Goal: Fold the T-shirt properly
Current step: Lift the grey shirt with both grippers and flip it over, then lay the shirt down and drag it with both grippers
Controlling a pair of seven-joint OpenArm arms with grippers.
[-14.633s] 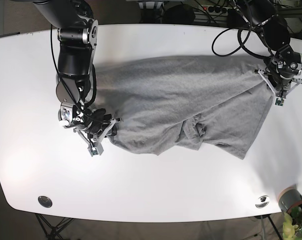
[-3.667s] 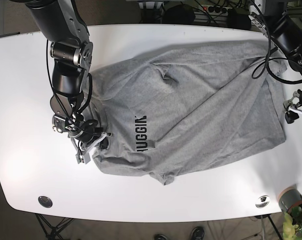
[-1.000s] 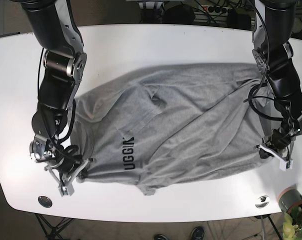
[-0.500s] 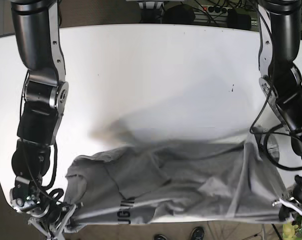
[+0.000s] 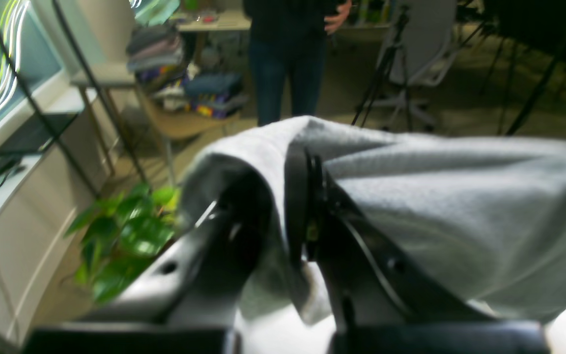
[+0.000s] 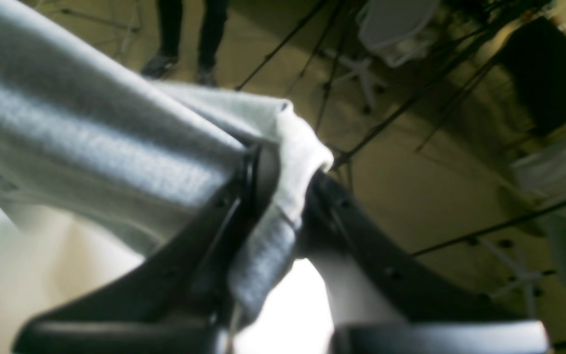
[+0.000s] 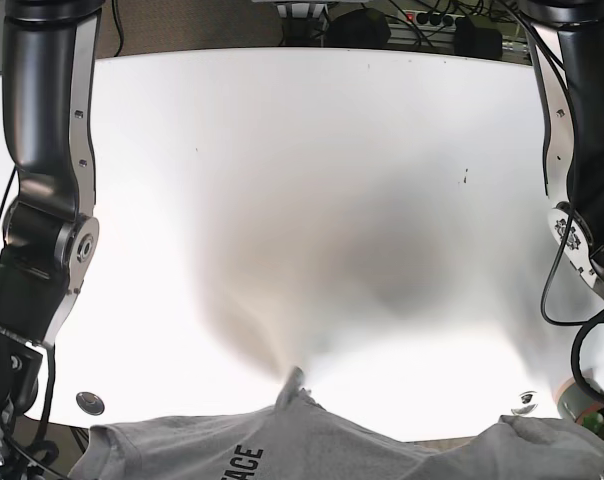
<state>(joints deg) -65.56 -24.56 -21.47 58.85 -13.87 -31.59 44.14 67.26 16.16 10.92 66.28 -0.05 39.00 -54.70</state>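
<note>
Clearly soft and floppy, the shirt (image 7: 312, 445) hangs in the air high above the table, each corner pinched in the left gripper (image 5: 295, 221) and right gripper (image 6: 283, 216), best held there.

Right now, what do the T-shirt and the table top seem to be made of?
T-shirt: soft grey knit, probably cotton jersey; matte, it drapes and creases, and the left wrist view shows a fine heathered texture. Table: hard, smooth white top, perhaps laminate; its faint sheen suggests so.

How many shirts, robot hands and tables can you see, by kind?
T-shirt: 1
Robot hands, left hand and right hand: 2
Table: 1
Total: 4
</note>
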